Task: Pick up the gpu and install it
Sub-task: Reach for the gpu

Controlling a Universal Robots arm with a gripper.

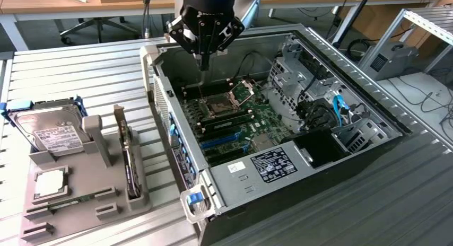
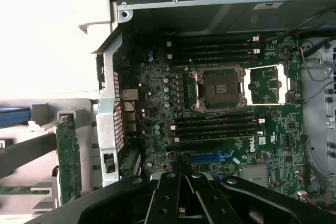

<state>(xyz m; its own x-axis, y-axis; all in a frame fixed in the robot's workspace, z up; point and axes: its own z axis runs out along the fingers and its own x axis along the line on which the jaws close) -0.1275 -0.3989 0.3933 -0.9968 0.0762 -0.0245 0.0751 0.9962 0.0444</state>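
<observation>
the gpu (image 1: 128, 150) stands on its thin edge in a gray holder (image 1: 95, 142), so its fan side is hard to see. the holder sits on the table at the exterior view's left, well apart from the hand. the arm is cut off at the top edge of the exterior view. the hand (image 1: 203, 67) hangs over the open computer case (image 1: 234, 187), above the green board (image 1: 234, 119) inside. its two fingers are pressed together. it holds nothing and touches nothing. a silver hard drive (image 1: 50, 132) leans in the same holder, near the gpu.
</observation>
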